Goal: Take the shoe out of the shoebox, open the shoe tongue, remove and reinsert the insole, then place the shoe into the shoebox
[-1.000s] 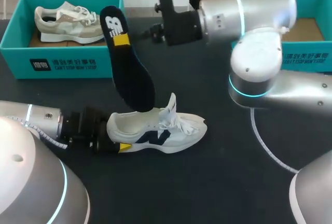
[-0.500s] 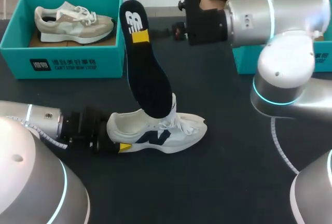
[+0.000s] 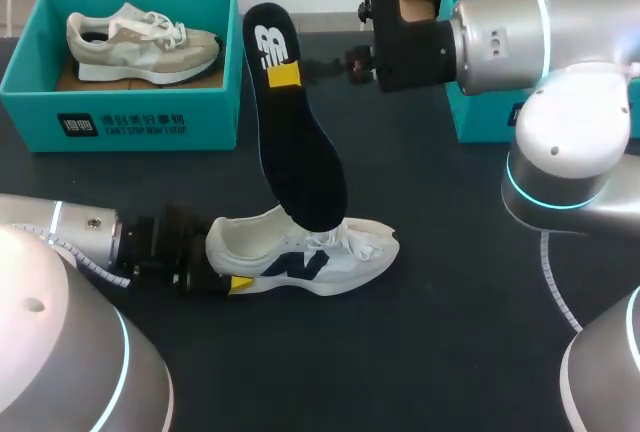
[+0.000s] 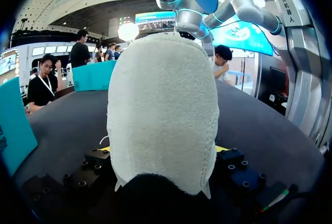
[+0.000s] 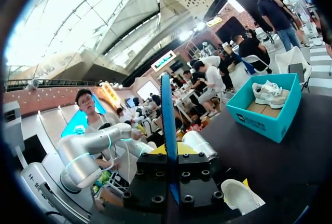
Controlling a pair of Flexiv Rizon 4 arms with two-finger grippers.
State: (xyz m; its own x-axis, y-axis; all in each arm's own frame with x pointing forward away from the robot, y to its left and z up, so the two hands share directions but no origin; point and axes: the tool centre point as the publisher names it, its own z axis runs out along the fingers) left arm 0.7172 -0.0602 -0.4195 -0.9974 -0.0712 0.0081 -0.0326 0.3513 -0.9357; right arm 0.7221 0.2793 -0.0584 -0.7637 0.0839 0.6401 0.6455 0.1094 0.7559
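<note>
A white shoe (image 3: 310,252) with a dark logo stands on its sole on the black table. My left gripper (image 3: 222,274) is shut on its heel; in the left wrist view the pale heel (image 4: 163,110) fills the space between the fingers of my left gripper (image 4: 163,154). A dark blue insole (image 3: 295,132) stands nearly upright. Its lower tip hangs in the air above the shoe's tongue. My right gripper (image 3: 345,62) is shut on the insole's upper edge. The right wrist view shows the insole (image 5: 167,115) edge-on, rising from my right gripper (image 5: 169,154).
A teal shoebox (image 3: 30,82) at the back left holds a beige shoe (image 3: 140,42). A second teal box (image 3: 480,117) sits at the back right, mostly hidden by my right arm (image 3: 560,122). Bare black table lies in front of the white shoe.
My right arm has moved to the right with the insole. The insole has swung more upright, and its lower tip has shifted from over the shoe's opening to over the tongue. The left arm kept still.
</note>
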